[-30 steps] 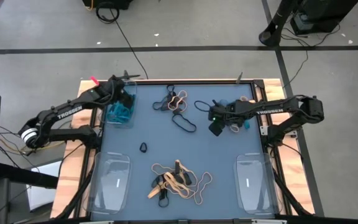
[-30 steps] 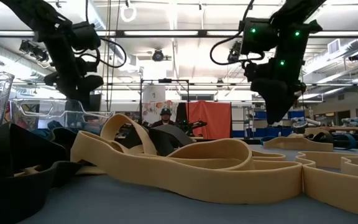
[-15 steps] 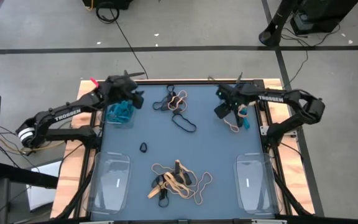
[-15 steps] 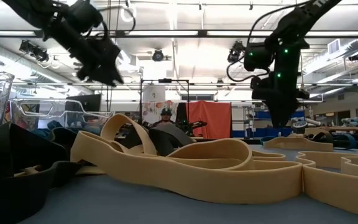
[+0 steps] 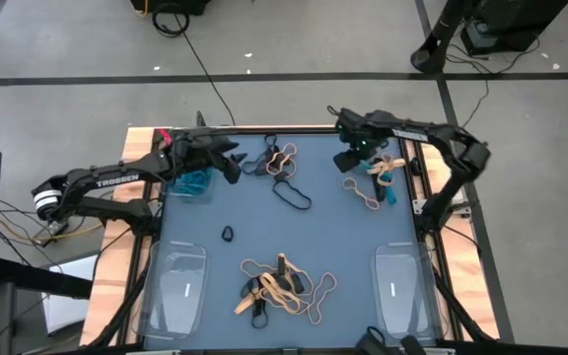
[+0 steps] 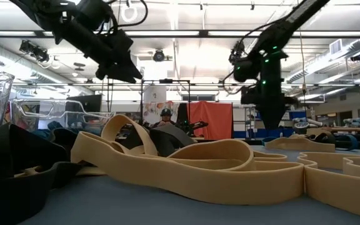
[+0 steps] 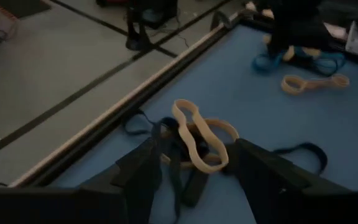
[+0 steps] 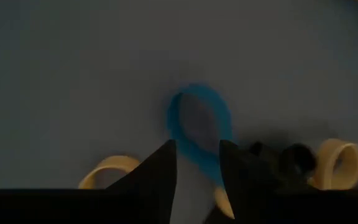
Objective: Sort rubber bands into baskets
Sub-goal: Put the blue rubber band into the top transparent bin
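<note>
Left tool (image 5: 233, 166) sits over the far-left part of the blue bench (image 5: 343, 237), just past the clear plastic basket holding teal-blue bands (image 5: 191, 179), pointing at the mixed tan-and-black cluster of rubber bands (image 5: 276, 160) near the far edge. In the left wrist view its fingers (image 7: 143, 171) are partly open with nothing between them, and that cluster (image 7: 194, 140) lies right ahead.

Right tool (image 5: 348, 158) is over the far-right area, above the tan and teal bands (image 5: 378, 177) there. In the right wrist view its fingers (image 8: 160, 168) are narrowly apart, empty, with a teal-blue loop (image 8: 197, 127) on the bench just ahead.

Also left to sort: one small black band (image 5: 227, 234) alone mid-bench, a larger black loop (image 5: 292, 194), and a big tan/black pile (image 5: 282, 286) near the front. The two front clear baskets (image 5: 176, 286) (image 5: 402, 286) look empty.

Handling, my read: the bands are light, floppy and flat, so they'll tangle and drag neighbours. Pinch a single strand where a loop stands clear of the pile, and lift slowly to shed hangers-on.
</note>
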